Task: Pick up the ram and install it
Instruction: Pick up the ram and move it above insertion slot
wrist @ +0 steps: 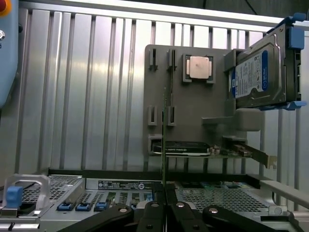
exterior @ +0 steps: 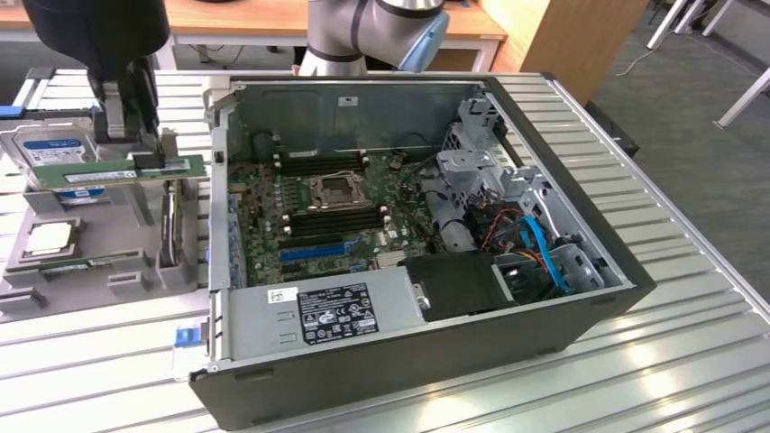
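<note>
— Gripping what, those fingers (wrist: 153,212)?
— The ram (exterior: 114,170): they're narrowed onto its upper edge, holding it off the surface (exterior: 96,361).
— Which way does it run?
— Long axis level, board standing on edge. One end points at the computer case (exterior: 421,379) side wall, just beside it; the other points away, to the exterior view's left.

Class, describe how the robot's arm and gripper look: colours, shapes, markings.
The arm is silver-grey and tubular, with a pale blue joint cap. The gripper has a bulky black body; the wrist view shows black linkage bars with silver pivot screws. No markings are readable.
</note>
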Controlling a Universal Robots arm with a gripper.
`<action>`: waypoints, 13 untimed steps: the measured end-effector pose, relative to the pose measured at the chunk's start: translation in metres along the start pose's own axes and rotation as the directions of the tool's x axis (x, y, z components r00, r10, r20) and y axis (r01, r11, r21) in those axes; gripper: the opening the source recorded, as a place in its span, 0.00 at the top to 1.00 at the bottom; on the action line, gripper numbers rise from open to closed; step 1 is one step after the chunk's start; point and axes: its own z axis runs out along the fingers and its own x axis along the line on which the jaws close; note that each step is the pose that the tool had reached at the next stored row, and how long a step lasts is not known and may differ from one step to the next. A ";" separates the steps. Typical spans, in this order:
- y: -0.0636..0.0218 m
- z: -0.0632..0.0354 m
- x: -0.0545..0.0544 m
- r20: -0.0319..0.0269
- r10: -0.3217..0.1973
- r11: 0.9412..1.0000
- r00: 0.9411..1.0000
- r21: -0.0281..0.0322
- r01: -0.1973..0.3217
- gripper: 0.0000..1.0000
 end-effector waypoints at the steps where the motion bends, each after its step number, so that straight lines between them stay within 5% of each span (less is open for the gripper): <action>1: -0.0014 -0.0001 0.000 0.000 0.000 1.000 1.000 0.000 0.000 0.88; 13: -0.0201 -0.0012 0.001 0.000 0.000 1.000 1.000 0.000 0.000 0.88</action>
